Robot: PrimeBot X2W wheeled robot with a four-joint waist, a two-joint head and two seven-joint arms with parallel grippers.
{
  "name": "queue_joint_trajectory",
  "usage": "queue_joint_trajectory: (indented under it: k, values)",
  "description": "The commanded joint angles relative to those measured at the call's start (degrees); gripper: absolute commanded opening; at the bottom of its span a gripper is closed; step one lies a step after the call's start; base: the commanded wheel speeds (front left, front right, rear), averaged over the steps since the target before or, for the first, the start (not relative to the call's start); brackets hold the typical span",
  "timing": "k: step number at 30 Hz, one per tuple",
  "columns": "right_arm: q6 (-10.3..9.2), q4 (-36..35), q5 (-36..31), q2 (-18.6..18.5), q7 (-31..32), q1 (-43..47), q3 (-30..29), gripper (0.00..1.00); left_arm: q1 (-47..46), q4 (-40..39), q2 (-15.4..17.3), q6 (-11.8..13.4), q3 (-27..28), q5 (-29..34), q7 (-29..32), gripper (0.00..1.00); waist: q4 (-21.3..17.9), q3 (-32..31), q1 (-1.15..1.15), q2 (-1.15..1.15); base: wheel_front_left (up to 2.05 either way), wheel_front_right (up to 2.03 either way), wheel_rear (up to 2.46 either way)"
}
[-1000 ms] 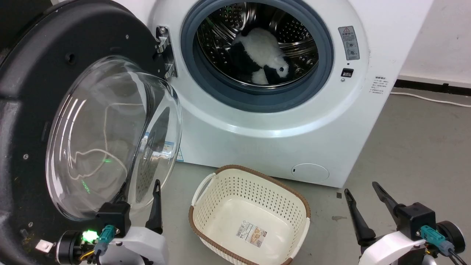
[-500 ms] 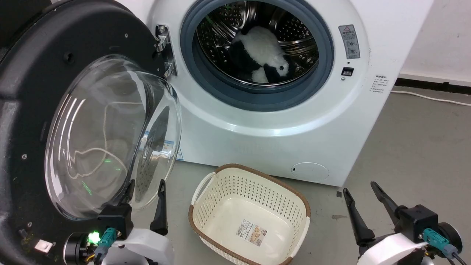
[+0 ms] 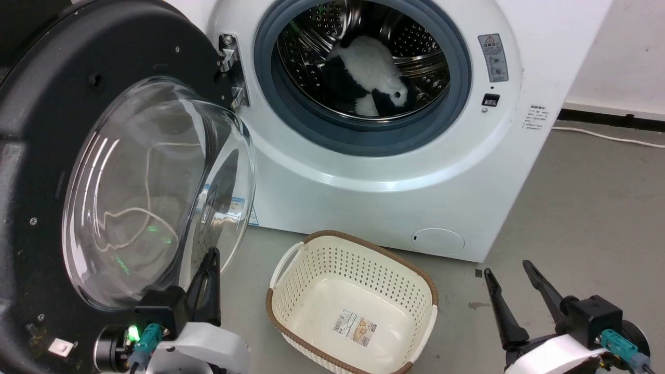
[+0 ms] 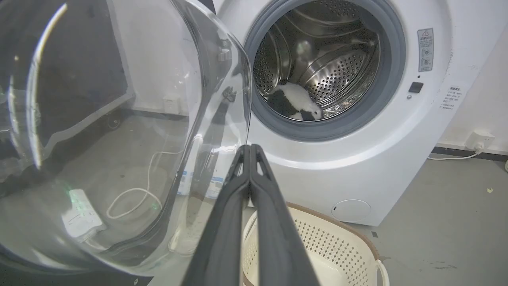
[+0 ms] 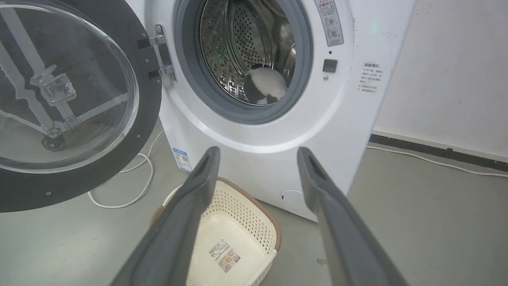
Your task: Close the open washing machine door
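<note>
Standing open at 9 o'clock of the washing machine (image 3: 395,197), the washing machine door (image 3: 47,104) has left jaws pressed together at 5 o'clock of its glass bowl (image 3: 145,197); right jaws spread wide.

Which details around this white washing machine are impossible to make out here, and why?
Head view: the large round glossy black washing machine door is cut off by the left edge.
Head view: print on the grey warning sticker is too small to read.
Left wrist view: whether the left gripper touches the door's glass is unclear.
</note>
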Motion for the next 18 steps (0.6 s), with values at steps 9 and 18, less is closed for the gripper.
queue_joint_trajectory:
  k: [9, 18]
  values:
    - [0.02, 0.41, 1.89, 0.00, -1.41, 0.93, 0.05, 1.00, -1.56, -11.97, 0.00, -0.68, 3.04, -2.01, -1.46, 0.00, 1.68, 0.14, 0.00, 0.00, 0.00, 0.00, 0.00]
    - [0.02, 1.12, 3.00, 0.00, -2.48, 1.27, 0.06, 1.00, -5.49, -22.01, 0.00, 4.95, 13.82, -5.92, -2.54, 0.00, 5.66, 0.12, 0.00, 0.00, 0.00, 0.00, 0.00]
